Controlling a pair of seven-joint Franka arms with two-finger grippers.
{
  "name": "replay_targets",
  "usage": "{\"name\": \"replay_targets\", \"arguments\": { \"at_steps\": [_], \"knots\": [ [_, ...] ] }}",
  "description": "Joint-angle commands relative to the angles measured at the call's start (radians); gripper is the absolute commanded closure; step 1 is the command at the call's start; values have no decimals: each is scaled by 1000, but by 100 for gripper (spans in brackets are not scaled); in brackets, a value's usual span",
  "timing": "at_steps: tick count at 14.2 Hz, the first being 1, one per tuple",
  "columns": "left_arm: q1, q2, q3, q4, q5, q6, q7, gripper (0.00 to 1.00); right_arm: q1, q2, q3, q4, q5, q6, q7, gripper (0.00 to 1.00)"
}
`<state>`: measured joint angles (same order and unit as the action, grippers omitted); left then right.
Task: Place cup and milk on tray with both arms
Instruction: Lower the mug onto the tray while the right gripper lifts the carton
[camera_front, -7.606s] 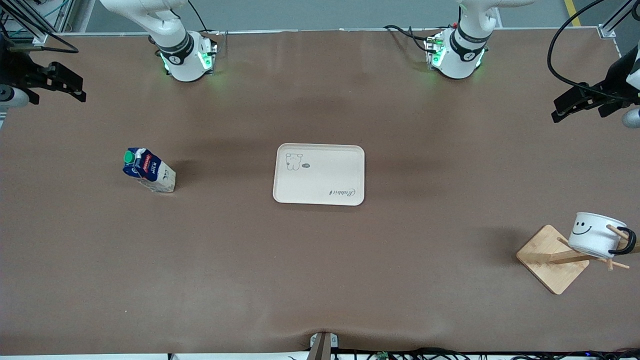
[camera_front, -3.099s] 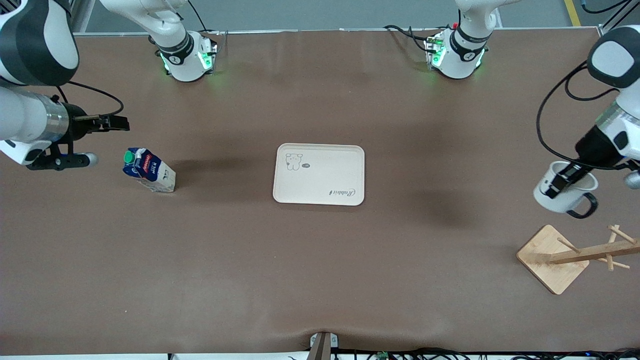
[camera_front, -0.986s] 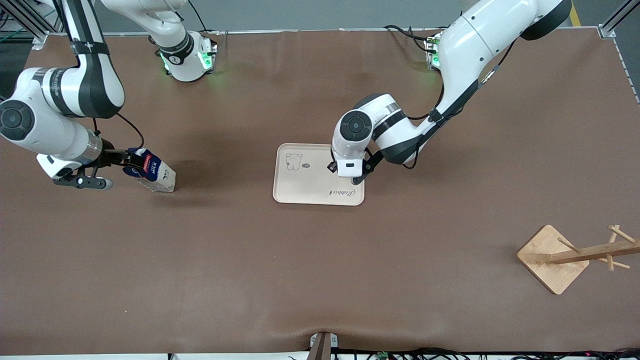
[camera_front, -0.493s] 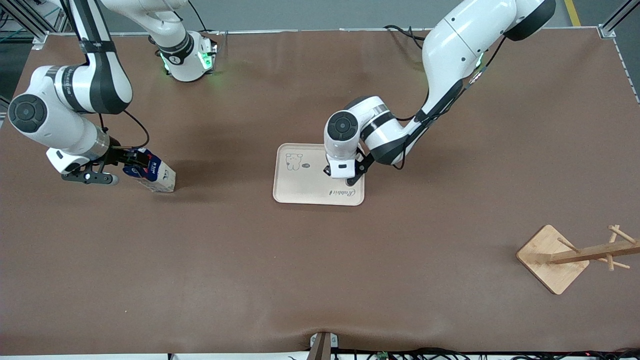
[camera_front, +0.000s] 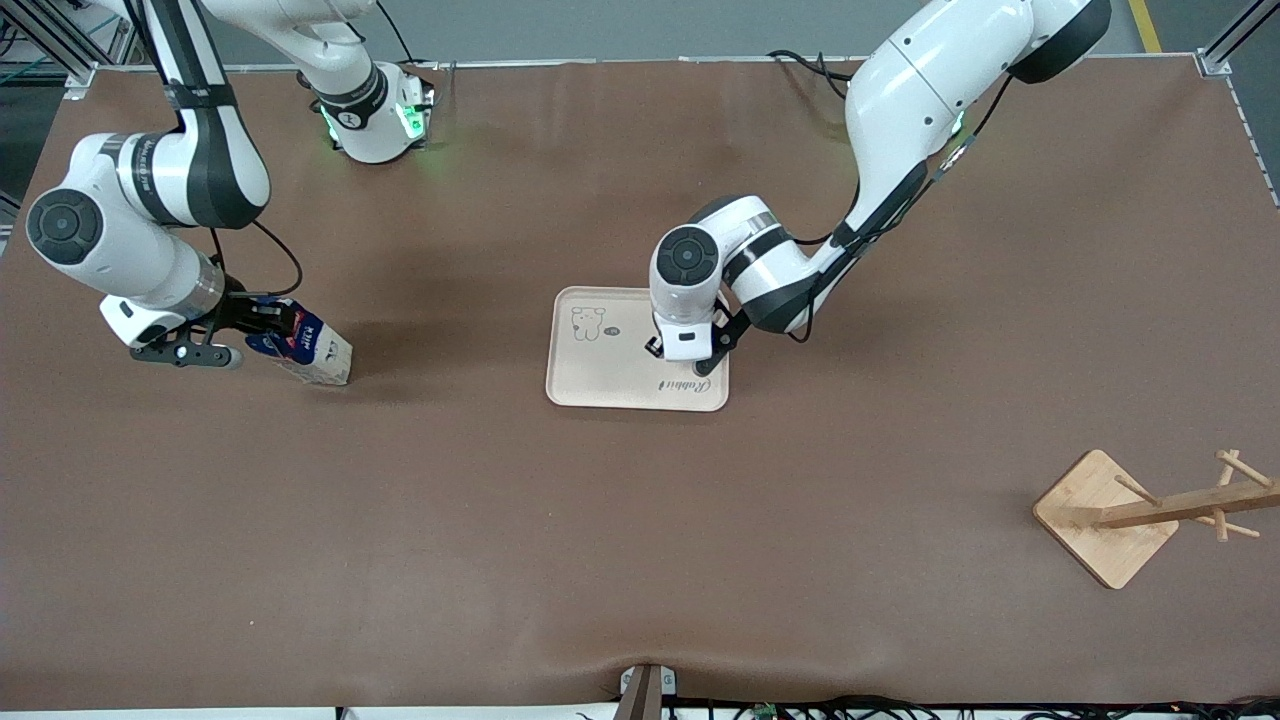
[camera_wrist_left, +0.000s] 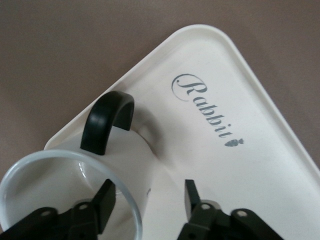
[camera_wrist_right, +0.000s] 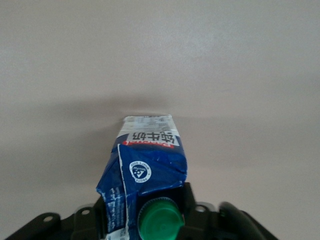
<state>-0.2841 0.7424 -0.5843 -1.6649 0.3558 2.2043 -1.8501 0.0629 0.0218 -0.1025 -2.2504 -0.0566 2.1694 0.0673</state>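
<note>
Brown matting covers the table (camera_front: 640, 560), the largest thing in sight. Over it reach the two white arms. The left arm (camera_front: 900, 90) bends down toward the middle of the table, and the right arm (camera_front: 160, 180) folds low at its own end.

The tray (camera_front: 600, 385) is cream and lies flat in the middle of the table. It has a small bear drawing (camera_front: 587, 322) at one corner and cursive lettering (camera_wrist_left: 207, 107) along the edge nearer the front camera. A wooden stand (camera_front: 1100, 530) with a square base and bare pegs sits well apart from it, nearer the front camera at the left arm's end.

The milk (camera_front: 315, 350) stands on the matting toward the right arm's end, well apart from the tray, and leans a little in the front view. The cup (camera_wrist_left: 50, 185) stands upright on the tray, at the end toward the left arm. Its black handle (camera_wrist_left: 106, 122) points toward the tray's rim. From the front the wrist hides it.

The left gripper (camera_wrist_left: 148, 194) hangs over the cup with its fingers apart. One finger is inside the mouth and the other is outside the wall, clear of it. The right gripper (camera_wrist_right: 144, 207) is closing on the gabled top of the carton, with a finger on each side of the green cap (camera_wrist_right: 159, 220).
</note>
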Motion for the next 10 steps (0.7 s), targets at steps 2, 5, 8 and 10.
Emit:
{"name": "replay_targets", "arguments": {
  "at_steps": [2,5,8,10],
  "knots": [
    [3,-21,3,103,22,-26,-40,0,-11,-63,17,24,-14,-28,-18,80],
    [46,-72,3,154,25,-87,-35,0,99,-49,27,258,-9,-430,-8,100],
    [95,-138,1,168,26,-141,-8,0,257,7,30,454,-6,-614,225,100],
    [141,-190,0,168,20,-188,63,0,358,50,32,535,3,-615,383,100]
  ]
}}
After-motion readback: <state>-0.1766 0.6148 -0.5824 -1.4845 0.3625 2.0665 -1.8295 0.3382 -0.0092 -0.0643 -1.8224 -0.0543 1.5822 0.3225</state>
